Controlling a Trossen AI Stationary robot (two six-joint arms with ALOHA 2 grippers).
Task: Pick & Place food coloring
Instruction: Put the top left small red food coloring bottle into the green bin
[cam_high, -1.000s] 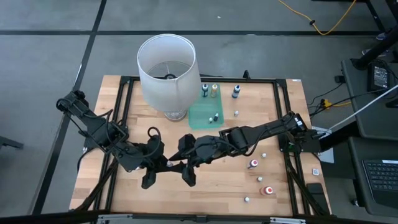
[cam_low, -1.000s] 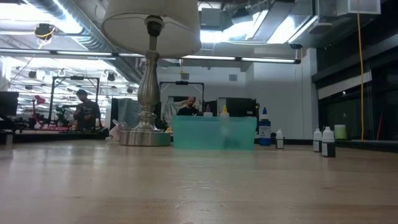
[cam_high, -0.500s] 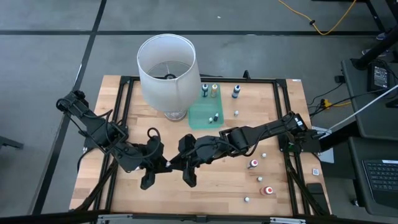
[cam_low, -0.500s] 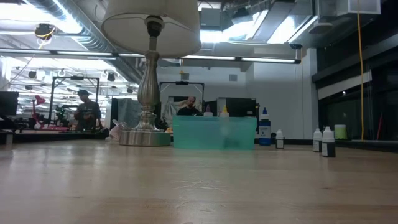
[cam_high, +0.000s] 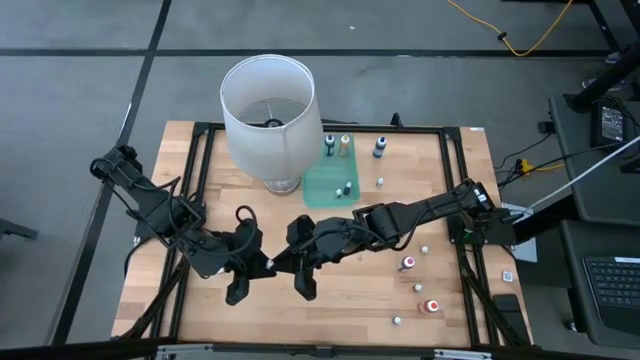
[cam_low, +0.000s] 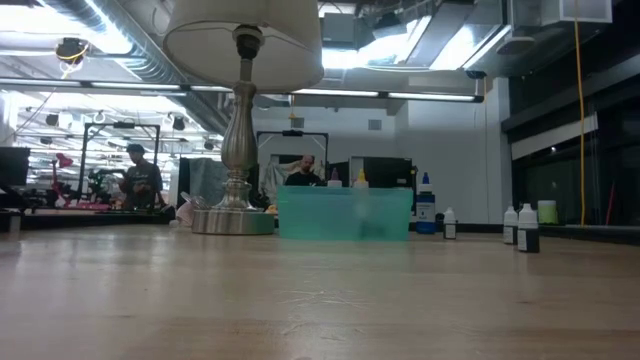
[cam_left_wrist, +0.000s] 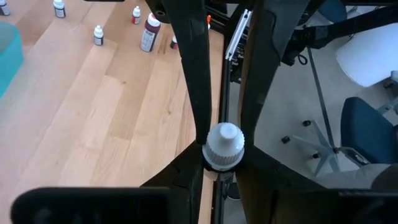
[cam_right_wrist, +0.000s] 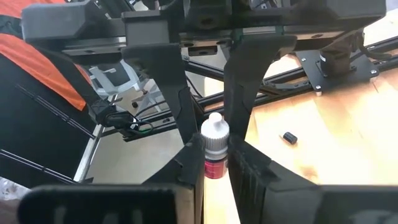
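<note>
Red bottle (cam_right_wrist: 214, 149) pinched at lower centre of the high view by both grippers at once: left gripper (cam_high: 268, 264) clamped on it, right gripper (cam_high: 282, 262) clamped on it, arms meeting fingertip to fingertip. Two bottles in green tray (cam_high: 318, 187); three above; lamp (cam_high: 268, 105) upper left.

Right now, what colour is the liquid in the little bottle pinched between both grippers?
Red, under a white cap; the bottle shows best in the right wrist view.
</note>
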